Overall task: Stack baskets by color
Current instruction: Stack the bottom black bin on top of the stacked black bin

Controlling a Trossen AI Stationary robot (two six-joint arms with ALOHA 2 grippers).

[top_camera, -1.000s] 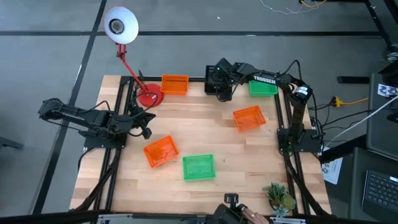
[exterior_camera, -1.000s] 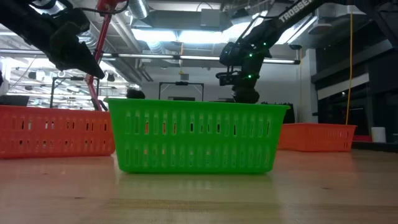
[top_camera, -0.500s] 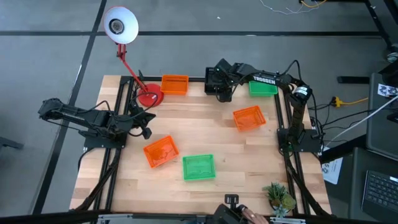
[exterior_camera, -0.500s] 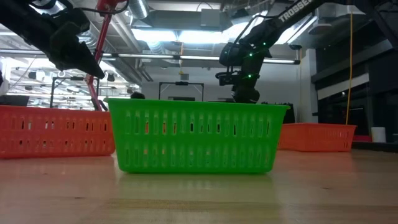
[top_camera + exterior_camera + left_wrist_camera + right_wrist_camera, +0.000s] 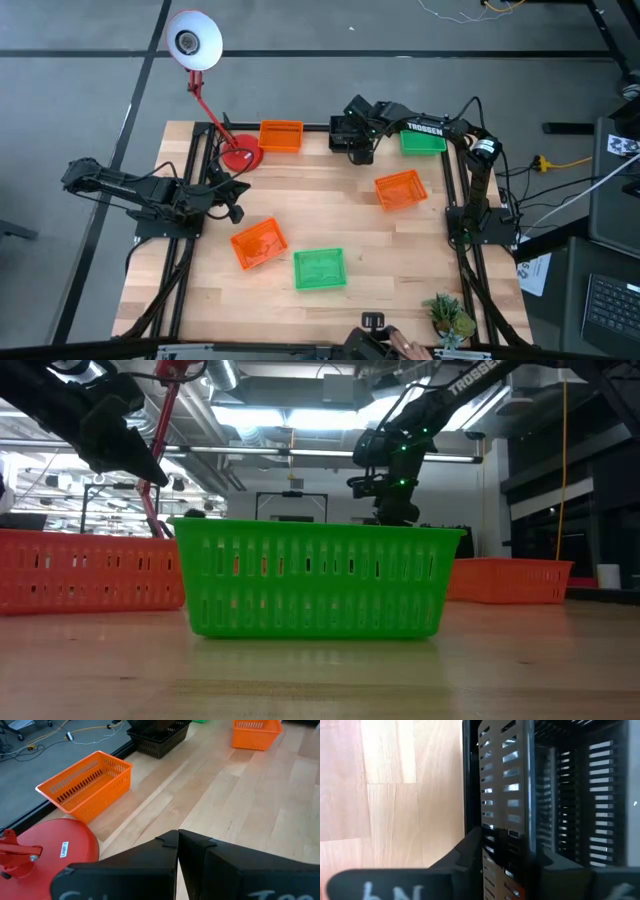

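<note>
Black baskets (image 5: 340,122) stand nested at the table's far edge, mostly under my right gripper (image 5: 352,140). That gripper (image 5: 507,852) is open and points down, one finger outside and one inside the top black basket's side wall (image 5: 505,795). Orange baskets rest on their bases at the far left (image 5: 281,136), the right (image 5: 400,190) and the near left (image 5: 259,243). One green basket (image 5: 423,142) stands at the far right, another (image 5: 319,268) near the front. My left gripper (image 5: 237,207) hangs shut above the left side, holding nothing. My right gripper stands astride the black basket's side wall (image 5: 506,827) from above, pointing steeply down, the outer finger (image 5: 467,850) close beside the wall. Whether either finger touches the wall I cannot tell. The basket sits in the black stack on the table.
A desk lamp with a red base (image 5: 240,155) stands at the far left corner, its white head (image 5: 194,40) beyond the table. A small plant (image 5: 448,315) sits at the near right corner. Bare wood (image 5: 320,200) lies in the table's middle.
</note>
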